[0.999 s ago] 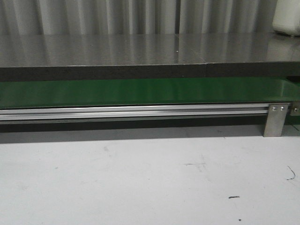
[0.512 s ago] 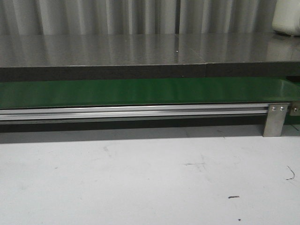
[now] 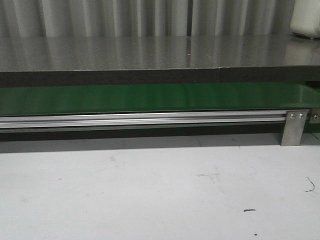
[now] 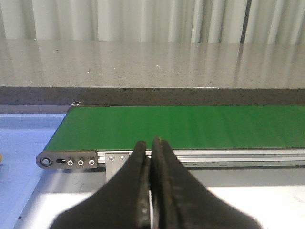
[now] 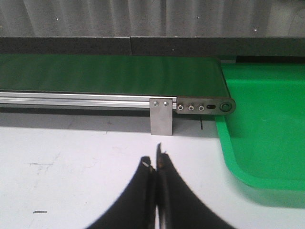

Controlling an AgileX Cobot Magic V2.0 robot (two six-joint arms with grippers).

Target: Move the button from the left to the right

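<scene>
The button is likely the small tan-orange thing partly in view on the blue tray. My left gripper (image 4: 150, 145) is shut and empty, with its black fingers pressed together just in front of the left end of the green conveyor belt (image 4: 190, 126). My right gripper (image 5: 155, 162) is shut and empty over the white table (image 5: 71, 162), in front of the belt's right end (image 5: 114, 74). Neither gripper shows in the front view.
A green bin (image 5: 267, 138) sits past the belt's right end. A blue tray (image 4: 21, 143) lies at the belt's left end. The belt (image 3: 150, 97) runs on an aluminium rail (image 3: 140, 120) with a metal bracket (image 3: 293, 127). A grey counter (image 3: 150, 52) lies behind it.
</scene>
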